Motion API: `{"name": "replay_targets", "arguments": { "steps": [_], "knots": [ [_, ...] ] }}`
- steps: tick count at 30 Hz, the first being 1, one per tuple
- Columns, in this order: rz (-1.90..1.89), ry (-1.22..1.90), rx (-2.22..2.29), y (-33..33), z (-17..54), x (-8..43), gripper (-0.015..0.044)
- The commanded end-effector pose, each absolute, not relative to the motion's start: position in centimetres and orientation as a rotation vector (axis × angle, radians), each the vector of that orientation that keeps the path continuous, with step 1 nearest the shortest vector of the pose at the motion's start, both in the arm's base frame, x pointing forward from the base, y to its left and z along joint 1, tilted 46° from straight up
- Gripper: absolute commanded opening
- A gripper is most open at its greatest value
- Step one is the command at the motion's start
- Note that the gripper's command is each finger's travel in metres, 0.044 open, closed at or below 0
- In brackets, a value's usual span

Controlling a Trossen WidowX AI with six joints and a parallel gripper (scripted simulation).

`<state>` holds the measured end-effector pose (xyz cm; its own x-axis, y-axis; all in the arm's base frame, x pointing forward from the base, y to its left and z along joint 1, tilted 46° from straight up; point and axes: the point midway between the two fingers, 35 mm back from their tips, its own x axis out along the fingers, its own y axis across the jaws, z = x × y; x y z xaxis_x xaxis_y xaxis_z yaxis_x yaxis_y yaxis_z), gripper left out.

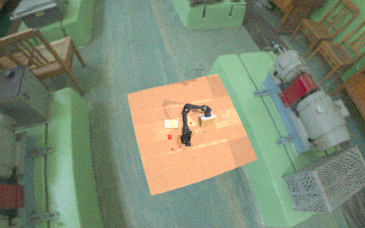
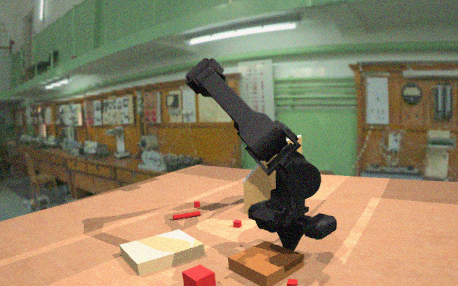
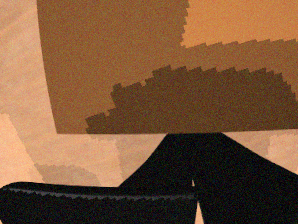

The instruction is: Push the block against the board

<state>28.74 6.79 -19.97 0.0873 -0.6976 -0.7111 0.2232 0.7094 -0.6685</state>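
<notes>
The square block, brown and flat, [image 2: 265,262] [image 3: 115,50] lies on the table in front of the arm in the exterior view; it is partly hidden by the arm in the top view. The board, cream and rectangular, [image 2: 162,250] [image 1: 170,123] lies flat to its left in the exterior view, with a gap between them. My gripper [image 2: 291,248] [image 3: 186,128] is shut and empty. Its tips point down at the edge of the block facing away from the exterior camera. In the wrist view they meet the block's lower edge; whether they touch it I cannot tell.
A red cube [image 2: 198,276] [image 1: 170,136] lies near the block and board. Small red pieces [image 2: 237,224] [image 2: 197,204] [image 2: 292,283] and a red bar [image 2: 186,215] lie around. A tall tan box [image 2: 259,192] [image 1: 207,121] stands behind the arm in the exterior view.
</notes>
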Motion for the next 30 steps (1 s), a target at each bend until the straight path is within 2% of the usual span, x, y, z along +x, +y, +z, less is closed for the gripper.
{"name": "replay_targets", "arguments": {
  "steps": [1, 30],
  "knots": [
    [-0.725, 1.306, -0.441, 6.5, -19.7, 29.8, 0.0],
    [-0.731, 1.303, -0.444, 5.7, -18.6, 33.0, 0.0]
  ]
}}
